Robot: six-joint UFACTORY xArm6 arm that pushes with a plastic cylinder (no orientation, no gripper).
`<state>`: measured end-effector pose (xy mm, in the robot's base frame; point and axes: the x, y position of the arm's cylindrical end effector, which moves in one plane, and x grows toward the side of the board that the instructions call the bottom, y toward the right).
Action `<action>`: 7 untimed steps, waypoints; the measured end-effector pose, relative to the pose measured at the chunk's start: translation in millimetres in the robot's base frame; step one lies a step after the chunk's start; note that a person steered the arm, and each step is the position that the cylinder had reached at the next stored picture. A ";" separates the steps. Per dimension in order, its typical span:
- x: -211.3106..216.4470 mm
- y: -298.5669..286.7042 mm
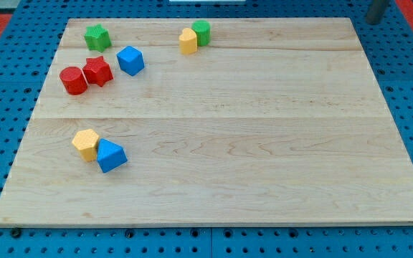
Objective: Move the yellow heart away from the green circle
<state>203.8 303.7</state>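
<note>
Well, the job has not begun yet: the yellow heart and the green circle sit touching, so the first step, getting the rod over to them, looks like the one in hand. Far on the view's left sit a red circle (73,80) and a red star (97,70), side by side, with a green star (97,36) above them near the board's top edge. Lower down on the left, a yellow hexagon (86,144) touches a blue triangle (110,155). A blue cube (130,60) sits just to the right of the red star. Next, near the top edge of the wooden board (264,143), comes the yellow heart (188,41), and the green circle (201,32) presses on its right side, a bit higher up. Way over at the view's top right corner, off the board, hangs the dark rod, and the tip (371,20) is well apart from every block. The rod has no hand to open or close; it holds nothing and touches no block. The next move probably needs the tip to cross to the heart's top side, close by the green circle, and then push the heart down toward the view's bottom, where the wood is bare. It should take care not to drag the green circle along, since the two blocks touch.
</note>
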 end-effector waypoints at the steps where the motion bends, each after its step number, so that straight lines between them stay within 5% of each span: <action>1: 32.8 -94.1; 3: 50.6 -268.8; 7: 48.5 -351.1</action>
<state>252.3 -47.4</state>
